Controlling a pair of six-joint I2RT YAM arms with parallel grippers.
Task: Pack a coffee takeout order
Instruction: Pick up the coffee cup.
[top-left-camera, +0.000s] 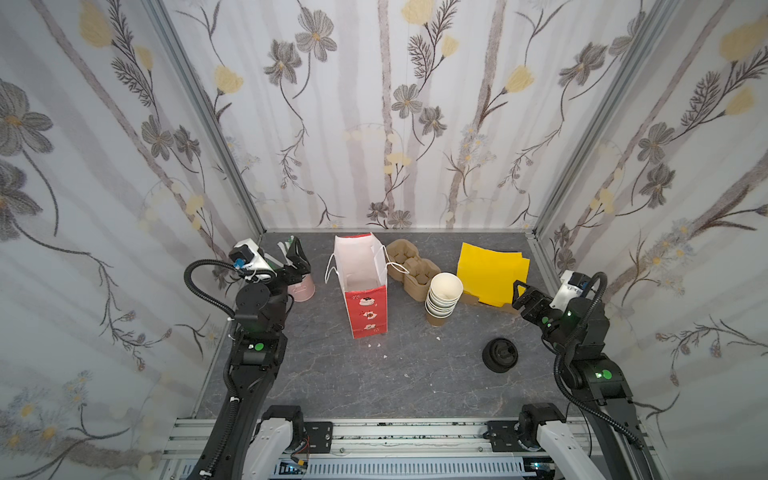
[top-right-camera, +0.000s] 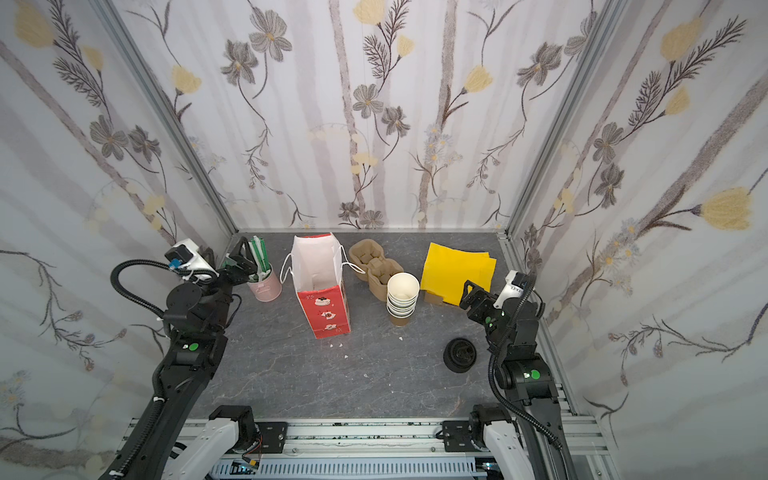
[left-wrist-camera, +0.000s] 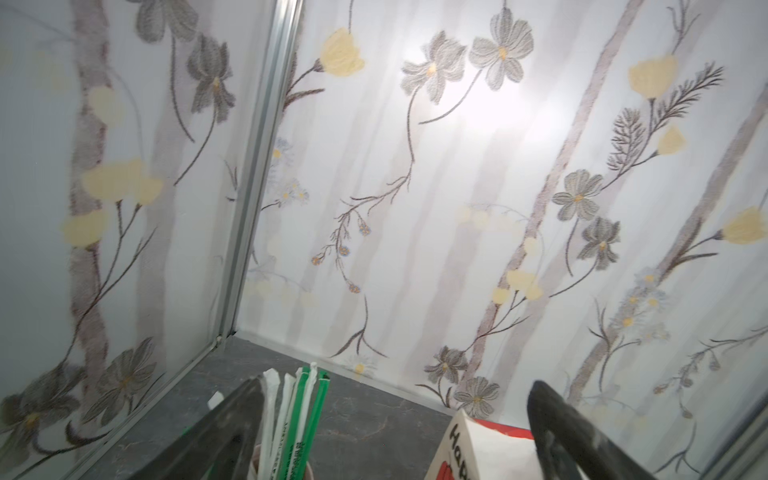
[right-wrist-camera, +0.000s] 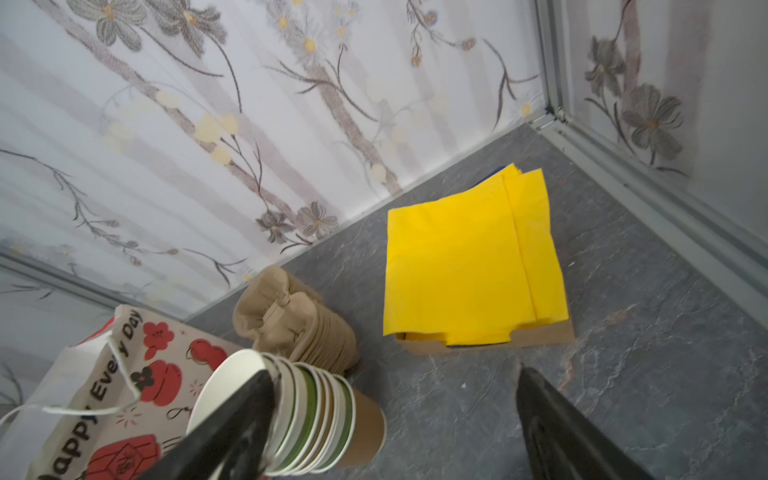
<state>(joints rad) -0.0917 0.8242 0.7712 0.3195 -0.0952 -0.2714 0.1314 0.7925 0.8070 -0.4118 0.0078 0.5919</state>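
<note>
Yellow napkins (top-left-camera: 490, 270) (top-right-camera: 457, 270) (right-wrist-camera: 465, 266) lie stacked on a cardboard sheet at the back right. Green and white wrapped straws (top-right-camera: 259, 253) (left-wrist-camera: 307, 415) stand in a pink cup (top-left-camera: 302, 288) at the back left. My left gripper (top-left-camera: 291, 259) (top-right-camera: 243, 259) (left-wrist-camera: 395, 436) hangs open at the straw tops, which sit just inside one finger. My right gripper (top-left-camera: 517, 293) (top-right-camera: 467, 293) (right-wrist-camera: 390, 428) is open above bare table by the front corner of the napkins, holding nothing. A red and white paper bag (top-left-camera: 368, 309) (top-right-camera: 326, 311) stands open in the middle.
A stack of lidless white-lined cups (top-left-camera: 442, 295) (right-wrist-camera: 324, 419) stands right of the bag, close beside one right finger in the wrist view. Brown pulp cup carriers (top-left-camera: 409, 266) (right-wrist-camera: 291, 316) lie behind it. Loose black lids (top-left-camera: 500, 354) sit front right. Walls close three sides.
</note>
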